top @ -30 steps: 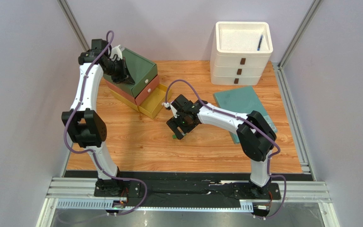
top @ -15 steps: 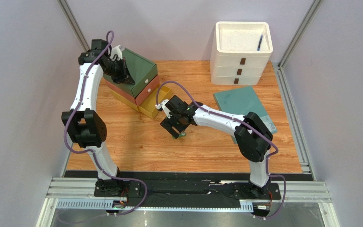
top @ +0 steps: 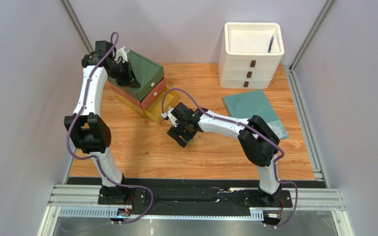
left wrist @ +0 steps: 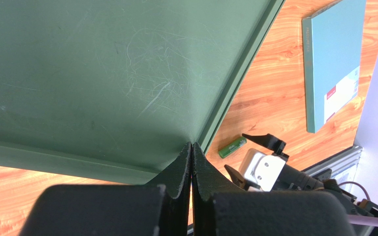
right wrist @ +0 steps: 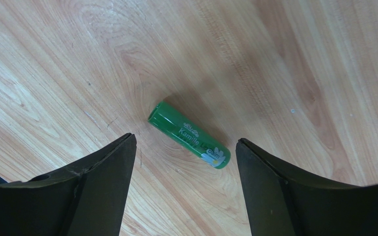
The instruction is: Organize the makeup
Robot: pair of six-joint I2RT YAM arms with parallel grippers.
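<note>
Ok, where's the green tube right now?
In the right wrist view the green tube lies flat on the wooden table, untouched, between the fingers of the open right gripper.

Left claw (left wrist: 191, 152) pinched closed; right claw (right wrist: 185, 140) spread wide, pointing down.

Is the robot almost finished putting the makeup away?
Looks close, but what's already stored is hidden. Done: the yellow drawer stands pulled open. In hand: nothing yet; the right hand hovers open over the green tube, the only makeup I see on the table. The left hand is shut by the green box. Left: grab the tube, put it away.
</note>
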